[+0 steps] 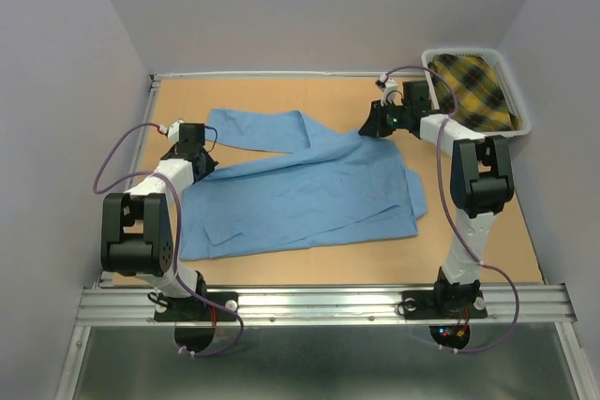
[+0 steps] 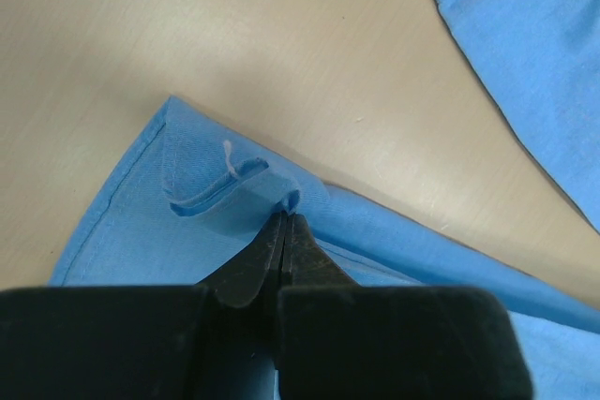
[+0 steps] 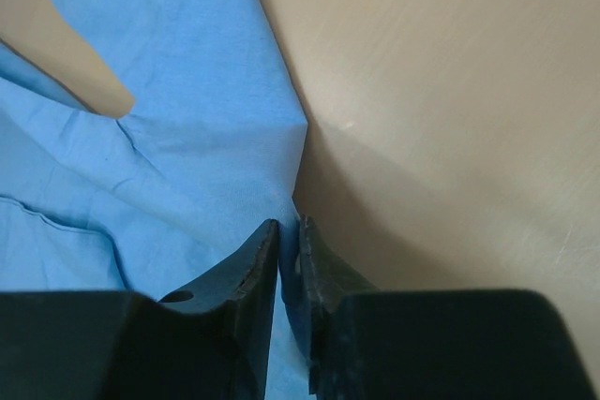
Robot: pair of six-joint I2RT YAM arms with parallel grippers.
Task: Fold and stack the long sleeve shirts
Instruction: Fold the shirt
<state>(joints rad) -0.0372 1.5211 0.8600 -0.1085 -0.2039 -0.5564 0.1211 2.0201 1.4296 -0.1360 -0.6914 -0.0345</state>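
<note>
A light blue long sleeve shirt (image 1: 300, 194) lies spread across the middle of the table, one sleeve reaching toward the back left. My left gripper (image 1: 199, 161) is at the shirt's left edge. In the left wrist view its jaws (image 2: 284, 219) are shut on a small raised fold of the blue cloth (image 2: 150, 222). My right gripper (image 1: 373, 126) is at the shirt's back right edge. In the right wrist view its jaws (image 3: 289, 231) are pinched together on the edge of the blue cloth (image 3: 187, 138). A yellow plaid shirt (image 1: 473, 91) lies in the basket.
A white basket (image 1: 521, 125) stands at the table's back right corner, just behind my right arm. Grey walls close in the left, back and right sides. Bare wooden tabletop (image 1: 469, 250) shows in front of and to the right of the blue shirt.
</note>
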